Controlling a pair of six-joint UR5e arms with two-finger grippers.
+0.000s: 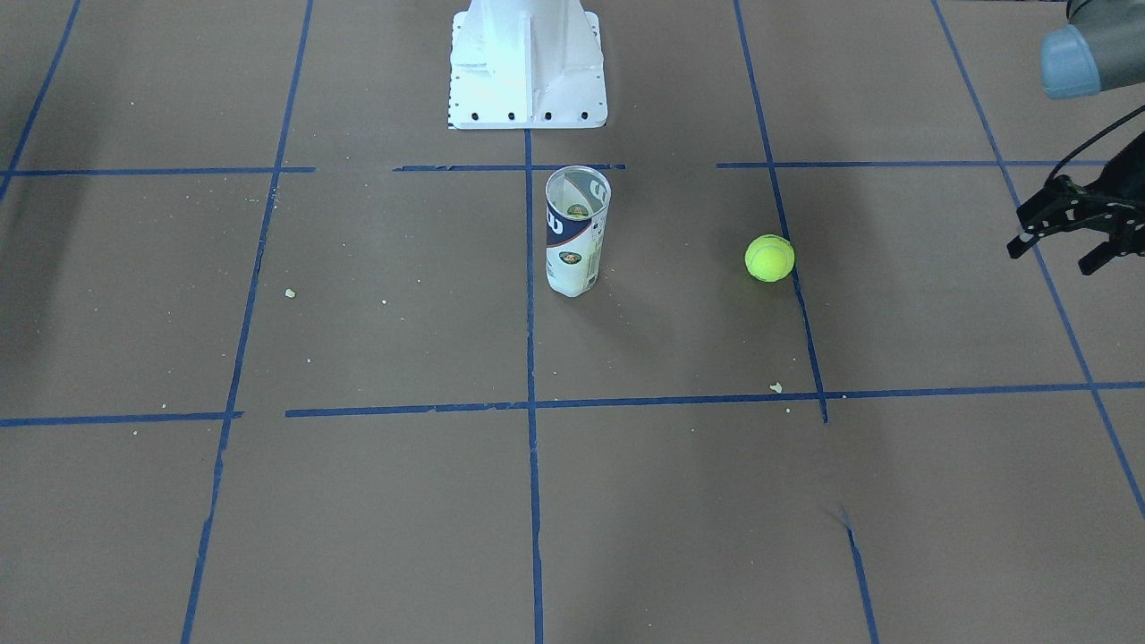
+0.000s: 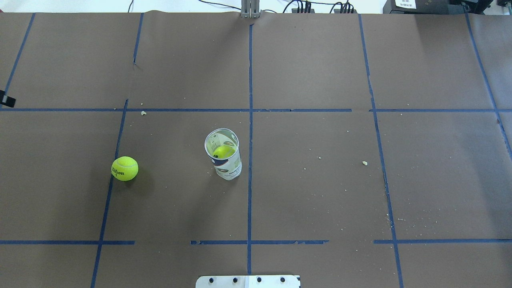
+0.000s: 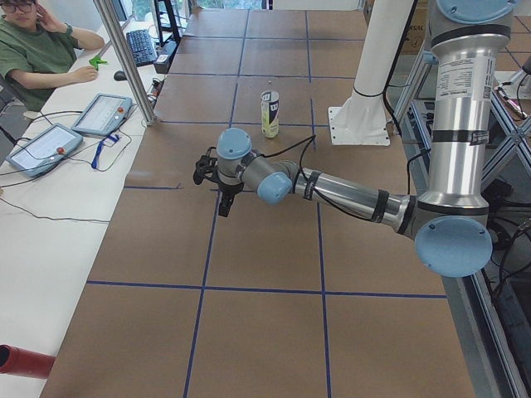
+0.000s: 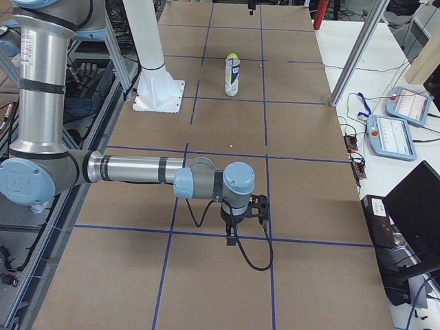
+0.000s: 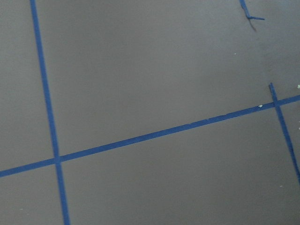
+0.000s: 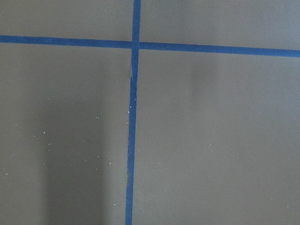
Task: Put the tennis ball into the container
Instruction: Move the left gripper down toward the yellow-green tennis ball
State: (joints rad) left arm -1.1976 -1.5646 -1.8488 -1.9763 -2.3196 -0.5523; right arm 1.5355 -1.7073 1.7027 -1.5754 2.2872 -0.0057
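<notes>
A loose yellow-green tennis ball [image 1: 769, 258] [image 2: 125, 168] lies on the brown paper, on my left side of the table. The clear container [image 1: 577, 231] [image 2: 224, 158] [image 3: 270, 114] [image 4: 232, 75] stands upright near the centre line. Its top is open, and another ball [image 2: 223, 151] shows inside. My left gripper [image 1: 1055, 258] [image 3: 217, 184] hovers open and empty, well out beyond the loose ball, away from the tube. The right gripper [image 4: 240, 223] hangs low over the table far from both; it is open. Both wrist views show only paper and tape.
The white robot base [image 1: 528, 67] [image 2: 248, 281] stands behind the tube. Blue tape lines [image 2: 250, 120] grid the brown paper, and small crumbs [image 2: 364, 163] are scattered on it. A seated person [image 3: 37, 50] and tablets [image 3: 104, 114] are at the far side bench.
</notes>
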